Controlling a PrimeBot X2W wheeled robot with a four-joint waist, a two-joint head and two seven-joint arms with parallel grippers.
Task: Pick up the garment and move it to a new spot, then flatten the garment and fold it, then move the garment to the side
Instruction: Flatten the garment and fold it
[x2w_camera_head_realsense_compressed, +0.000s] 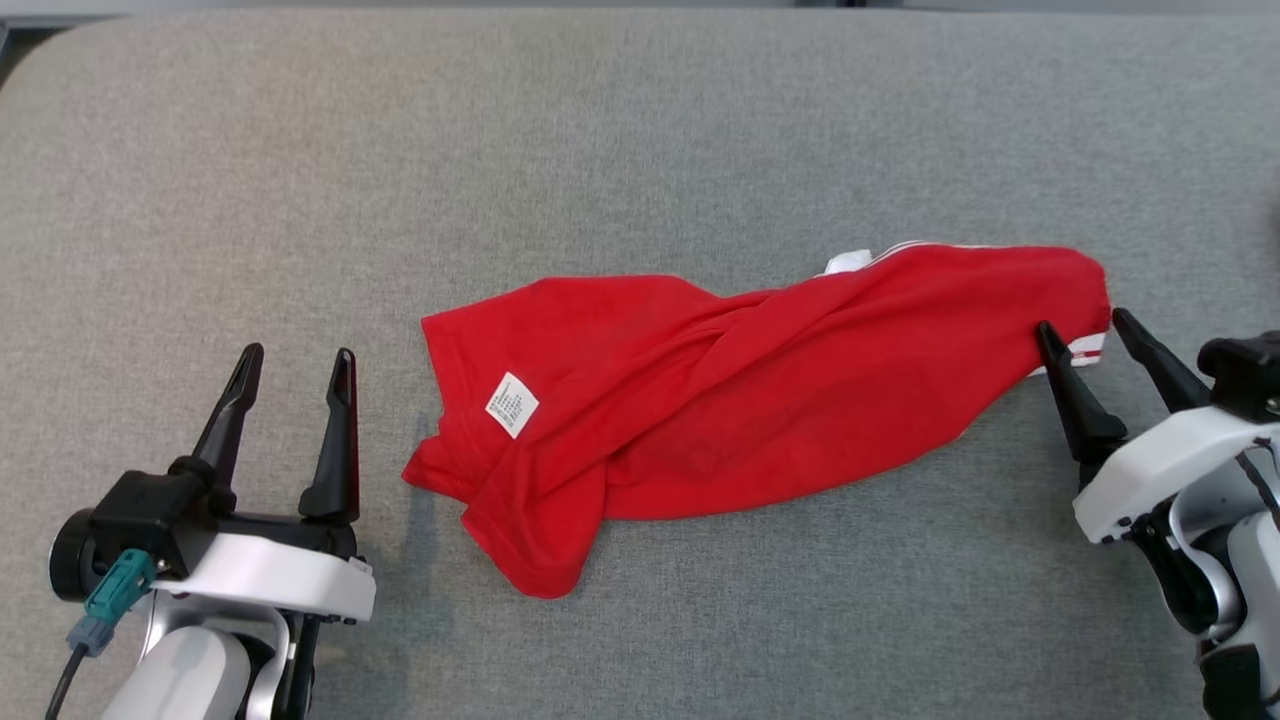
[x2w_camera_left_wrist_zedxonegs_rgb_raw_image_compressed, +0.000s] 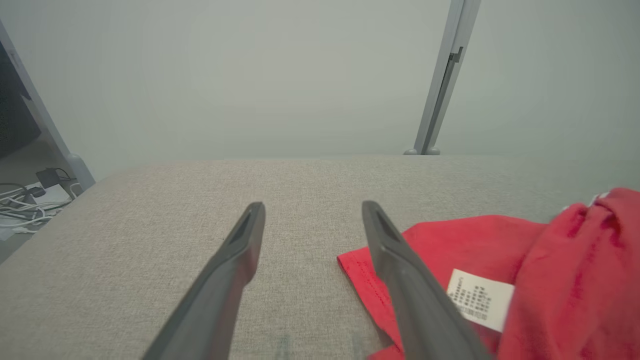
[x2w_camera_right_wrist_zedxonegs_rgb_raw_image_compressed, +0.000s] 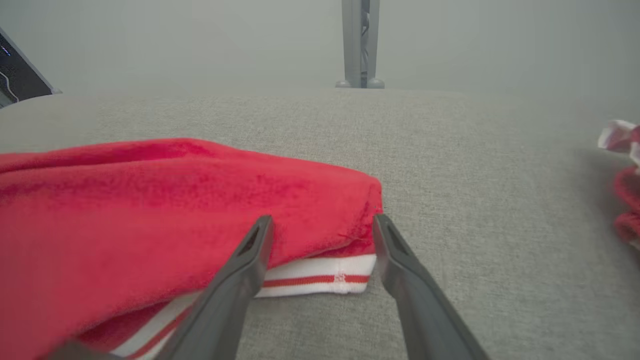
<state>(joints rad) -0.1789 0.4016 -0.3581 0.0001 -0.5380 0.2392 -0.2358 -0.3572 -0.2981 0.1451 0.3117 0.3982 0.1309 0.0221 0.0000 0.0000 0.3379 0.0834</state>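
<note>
Right claw (x2w_camera_head_realsense_compressed: 1082, 322) splayed wide at the red garment's (x2w_camera_head_realsense_compressed: 760, 400) striped end, gripping nothing!
Left claw (x2w_camera_head_realsense_compressed: 300, 352) is released too, fingers apart over bare grey surface (x2w_camera_head_realsense_compressed: 640, 130), just beside the garment's other end. The garment lies crumpled and twisted across the middle of the surface, with its white label (x2w_camera_head_realsense_compressed: 512, 404) facing up towards the left claw. Its white-and-red striped hem (x2w_camera_right_wrist_zedxonegs_rgb_raw_image_compressed: 320, 277) sits between the right claw's fingertips.

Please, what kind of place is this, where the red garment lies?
Probably a lab or test room: a wide grey fabric-covered surface, a bare wall with a metal post, and loose cables lying beside it.
</note>
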